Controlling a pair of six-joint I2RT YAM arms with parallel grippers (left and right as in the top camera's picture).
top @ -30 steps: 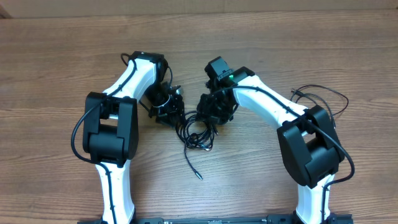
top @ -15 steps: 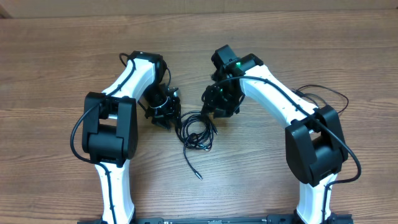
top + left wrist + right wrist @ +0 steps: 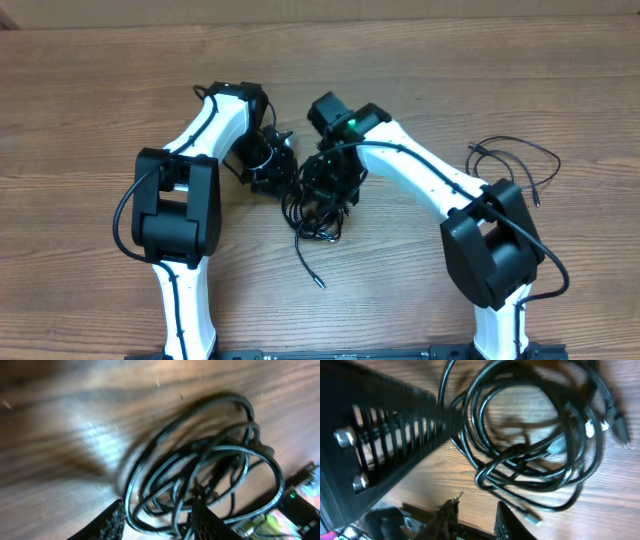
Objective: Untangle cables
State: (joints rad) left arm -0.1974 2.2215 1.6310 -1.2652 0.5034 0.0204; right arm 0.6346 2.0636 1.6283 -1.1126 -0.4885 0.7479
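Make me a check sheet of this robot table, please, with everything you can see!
Surface: wooden table, brown grain.
Job's things: tangled bundle between both arms, one end trailing toward the near edge; loose cable lying apart on the right.
Clutter: nothing seen.
Grippers: left fingers apart, strands crossing between them; right fingers slightly apart, only wood between.
Cables: thick arm wires looping beside each arm.
Surroundings: pale strip beyond the far edge.
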